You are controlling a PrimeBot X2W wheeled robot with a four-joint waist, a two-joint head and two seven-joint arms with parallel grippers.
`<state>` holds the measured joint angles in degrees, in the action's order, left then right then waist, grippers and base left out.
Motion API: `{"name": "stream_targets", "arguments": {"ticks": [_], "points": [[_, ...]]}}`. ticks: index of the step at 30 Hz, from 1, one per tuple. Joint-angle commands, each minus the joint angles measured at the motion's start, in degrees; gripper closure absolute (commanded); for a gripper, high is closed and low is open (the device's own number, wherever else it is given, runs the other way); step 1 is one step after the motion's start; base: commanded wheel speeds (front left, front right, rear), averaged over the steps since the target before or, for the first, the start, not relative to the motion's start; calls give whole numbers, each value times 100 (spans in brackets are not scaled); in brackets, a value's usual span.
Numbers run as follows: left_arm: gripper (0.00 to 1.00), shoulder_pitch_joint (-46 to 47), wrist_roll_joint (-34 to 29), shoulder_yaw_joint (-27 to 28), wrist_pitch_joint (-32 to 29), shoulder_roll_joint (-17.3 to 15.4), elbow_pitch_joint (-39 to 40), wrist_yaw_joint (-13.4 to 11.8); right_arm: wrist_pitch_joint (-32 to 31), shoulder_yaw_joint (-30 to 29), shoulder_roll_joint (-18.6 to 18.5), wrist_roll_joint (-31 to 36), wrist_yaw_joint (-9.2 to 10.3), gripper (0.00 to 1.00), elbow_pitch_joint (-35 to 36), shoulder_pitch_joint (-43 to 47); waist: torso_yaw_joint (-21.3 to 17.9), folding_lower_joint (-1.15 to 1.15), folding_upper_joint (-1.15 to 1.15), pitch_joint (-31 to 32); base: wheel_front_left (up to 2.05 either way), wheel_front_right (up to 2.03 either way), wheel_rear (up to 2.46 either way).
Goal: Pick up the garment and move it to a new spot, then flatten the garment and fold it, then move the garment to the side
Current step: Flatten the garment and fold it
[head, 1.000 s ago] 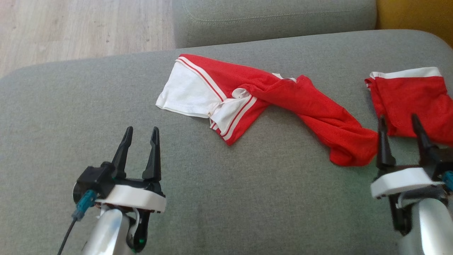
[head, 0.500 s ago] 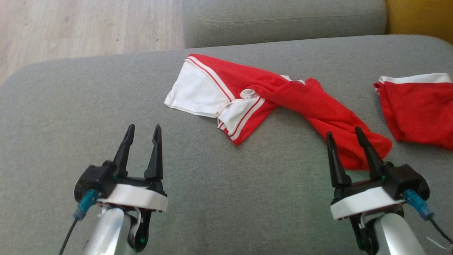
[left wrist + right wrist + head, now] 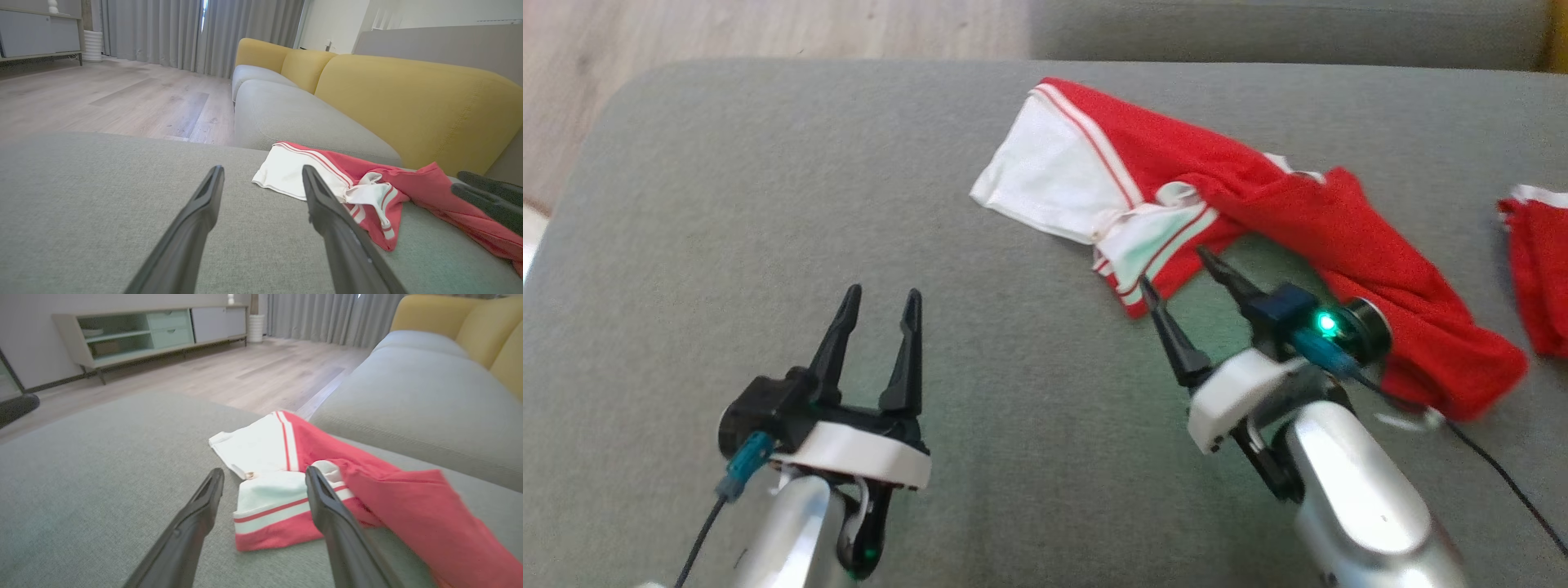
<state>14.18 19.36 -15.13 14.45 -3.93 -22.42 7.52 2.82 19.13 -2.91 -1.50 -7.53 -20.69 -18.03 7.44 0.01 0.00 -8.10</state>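
Here the right gripper [image 3: 1174,268] gapes just beside the crumpled garment [image 3: 1258,200]

Home living room: grey sofa [image 3: 286,110], yellow back cushions [image 3: 408,106] right of left gripper [image 3: 262,168]; wood-plank floor [image 3: 102,98], grey curtains [image 3: 163,32] ahead; low sideboard [image 3: 143,335] beyond right gripper [image 3: 263,471].

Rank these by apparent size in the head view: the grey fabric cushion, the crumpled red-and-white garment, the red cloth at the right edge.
1. Grey fabric cushion
2. Crumpled red-and-white garment
3. Red cloth at the right edge, but the frame cuts it off, so its full size is unsure.
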Motion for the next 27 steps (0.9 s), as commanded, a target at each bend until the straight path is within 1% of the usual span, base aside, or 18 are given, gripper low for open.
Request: {"name": "stream_targets", "arguments": {"ticks": [1, 3, 5, 10, 12, 13, 14, 19, 22, 25, 27], "points": [[0, 312, 29, 112, 55, -9, 131, -5, -128, 214, 2, -23, 4, 0, -71, -311, 224, -1, 0, -158, 0, 0, 0], [0, 351, 57, 44, 55, 11, 98, -5, -284, 354, -2, 96, 4, 0, -528, -586, 355, -1, 0, -205, 0, 0, 0], [0, 382, 89, -10, 55, 29, 64, -4, -370, 318, -1, 231, 4, 0, -973, -818, 481, -1, 0, -236, 0, 0, 0], [0, 438, 152, -75, 55, 62, 40, -4, -387, 93, 1, 547, 4, 0, -1828, -1220, 702, -1, 0, -312, 0, 0, 0], [0, 464, 179, -78, 55, 75, 46, -4, -473, -93, 2, 639, 4, 0, -2216, -1363, 768, -1, 0, -351, 0, 0, 0], [0, 468, 187, -73, 55, 79, 53, -4, -506, -125, 2, 615, 4, 45, -2319, -1395, 774, -1, 0, -362, 0, 0, 0], [0, 467, 193, -65, 55, 83, 60, -4, -521, -118, 2, 577, 4, 100, -2400, -1426, 772, -1, 0, -371, 0, 0, 0], [0, 453, 187, -62, 55, 91, 38, -4, -373, 85, 2, 103, 4, 100, -2507, -1491, 716, -1, 0, -364, 0, 0, 0], [0, 472, 172, -25, 55, 94, 37, -4, -184, 512, 2, -584, 4, 100, -2337, -1496, 653, -1, 0, -319, 0, 0, 0], [0, 467, 141, 17, 55, 95, 64, -4, -53, 1011, 2, -1334, 4, 100, -2000, -1523, 593, -1, 0, -266, 0, 0, 0], [0, 452, 102, 47, 55, 96, 82, -4, 26, 1284, 2, -1719, 4, 100, -1760, -1573, 566, -1, 0, -227, 0, 0, 0]]}}
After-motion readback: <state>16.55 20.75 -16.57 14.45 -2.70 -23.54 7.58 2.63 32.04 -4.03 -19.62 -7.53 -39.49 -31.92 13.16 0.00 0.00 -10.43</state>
